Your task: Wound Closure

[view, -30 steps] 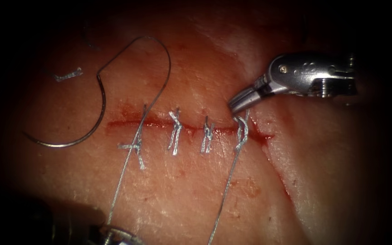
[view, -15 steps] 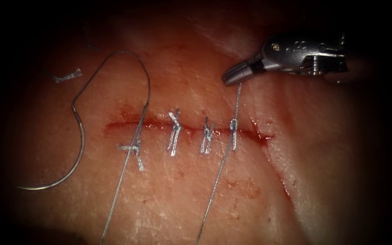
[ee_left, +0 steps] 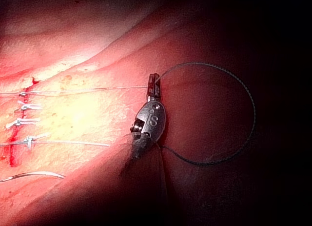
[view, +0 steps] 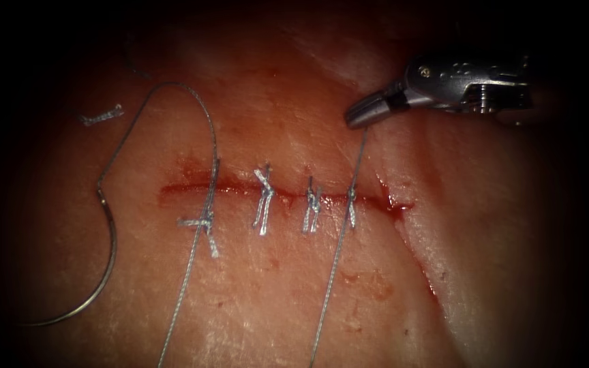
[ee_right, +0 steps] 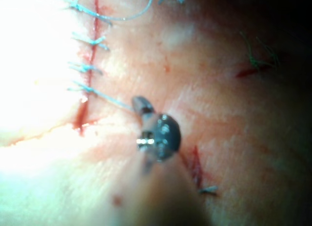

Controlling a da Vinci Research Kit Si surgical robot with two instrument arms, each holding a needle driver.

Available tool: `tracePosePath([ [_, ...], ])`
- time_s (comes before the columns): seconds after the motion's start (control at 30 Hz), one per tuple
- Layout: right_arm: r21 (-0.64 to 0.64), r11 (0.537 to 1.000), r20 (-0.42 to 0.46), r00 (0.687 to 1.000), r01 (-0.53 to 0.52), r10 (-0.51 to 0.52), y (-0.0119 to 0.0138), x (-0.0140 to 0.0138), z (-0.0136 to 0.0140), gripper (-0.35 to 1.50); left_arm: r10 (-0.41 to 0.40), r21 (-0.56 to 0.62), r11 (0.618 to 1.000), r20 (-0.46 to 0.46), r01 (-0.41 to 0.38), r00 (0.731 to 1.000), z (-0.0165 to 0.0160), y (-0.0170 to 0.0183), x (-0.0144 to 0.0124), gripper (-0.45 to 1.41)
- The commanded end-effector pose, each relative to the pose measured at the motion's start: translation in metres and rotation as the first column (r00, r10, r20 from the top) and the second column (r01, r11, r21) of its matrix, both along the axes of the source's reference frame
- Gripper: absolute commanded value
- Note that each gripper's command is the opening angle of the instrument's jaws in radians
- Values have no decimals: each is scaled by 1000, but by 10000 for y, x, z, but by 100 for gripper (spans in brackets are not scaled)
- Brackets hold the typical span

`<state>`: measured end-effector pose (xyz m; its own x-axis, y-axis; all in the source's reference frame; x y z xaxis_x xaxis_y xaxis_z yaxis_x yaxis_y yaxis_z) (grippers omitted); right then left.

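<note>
The needle (view: 100,269) lies free on the tissue (view: 274,293), far left of the right gripper (view: 359,117) and past the cut's (view: 281,194) left end. That gripper is closed on the thread (view: 339,252) above the rightmost knot (view: 352,196). The left gripper (ee_left: 153,85) is clamped on thread too.

A single mark like an "8" stands on the left pincer's (ee_left: 154,83) metal body.
</note>
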<state>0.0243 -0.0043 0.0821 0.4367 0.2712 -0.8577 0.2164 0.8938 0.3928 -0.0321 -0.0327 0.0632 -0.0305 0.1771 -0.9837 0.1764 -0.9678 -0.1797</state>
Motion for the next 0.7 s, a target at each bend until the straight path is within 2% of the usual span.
tracePosePath([
  [0.03,-5,1000,9,1000,-8,8,4,4,7,-35,7,2,1000,2,-7,1000,5,-8,-4,-45],
  [0.17,-4,999,26,999,-39,39,9,1,10,-35,7,2,1000,0,-7,1000,10,-13,-4,-45],
  [0.27,-3,999,30,999,-41,41,3,4,12,-35,11,8,1000,3,-11,1000,6,-7,-4,-45],
  [0.43,-7,995,6,995,-99,99,-21,3,-1,-35,-6,16,1000,9,6,1000,-11,39,-6,-45],
  [0.47,-8,992,4,992,-124,124,-23,1,-6,-21,-11,12,1000,11,11,1000,-13,48,-7,-45],
  [0.5,6,986,-6,986,-167,168,-28,-5,-17,9,-27,-2,1000,12,27,1000,-16,69,-8,-45],
  [0.53,12,982,-8,982,-186,187,-29,-9,-22,19,-36,-8,999,15,36,999,-17,78,-8,-45],
  [0.6,16,964,5,965,-264,264,-26,-26,-36,66,-56,-31,998,7,56,998,-21,108,-6,-45],
  [0.63,4,944,38,943,-330,330,-18,-40,-45,106,-72,-41,997,2,72,997,-25,128,-3,-45],
  [0.67,0,934,52,933,-356,356,-14,-47,-48,116,-79,-48,996,-1,79,997,-27,136,-2,-45],
  [0.7,0,909,85,906,-416,415,-4,-65,-56,130,-94,-58,994,-6,93,996,-31,154,0,-45],
])
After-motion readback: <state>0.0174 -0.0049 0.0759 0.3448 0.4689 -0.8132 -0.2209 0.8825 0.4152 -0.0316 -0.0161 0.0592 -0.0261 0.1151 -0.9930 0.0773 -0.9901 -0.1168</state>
